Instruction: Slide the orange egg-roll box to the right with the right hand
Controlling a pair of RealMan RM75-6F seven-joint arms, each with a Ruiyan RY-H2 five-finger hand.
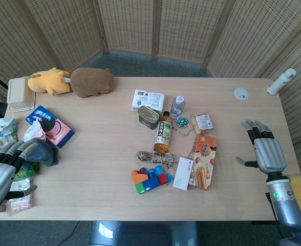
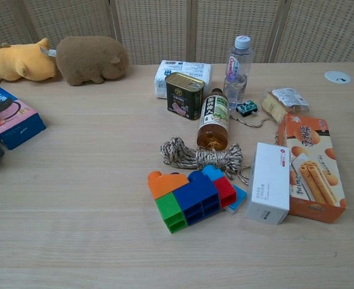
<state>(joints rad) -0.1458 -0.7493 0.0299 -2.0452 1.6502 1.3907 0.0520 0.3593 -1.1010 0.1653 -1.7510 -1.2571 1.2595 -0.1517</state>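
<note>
The orange egg-roll box (image 1: 204, 161) (image 2: 311, 166) lies flat at the table's centre right, with a small white box (image 1: 182, 173) (image 2: 270, 182) tight against its left side. My right hand (image 1: 263, 147) hovers open over bare table well to the right of the box, fingers spread and pointing away from me, apart from it. My left hand (image 1: 3, 169) hovers open at the table's left edge, over packets. The chest view shows neither hand.
A tea bottle (image 1: 163, 133), a coil of rope (image 1: 155, 157) and toy blocks (image 1: 150, 179) lie left of the box. A snack packet (image 1: 203, 122), a water bottle (image 1: 177, 106) and a tin (image 1: 149, 117) lie behind it. A white bottle (image 1: 281, 81) lies far right.
</note>
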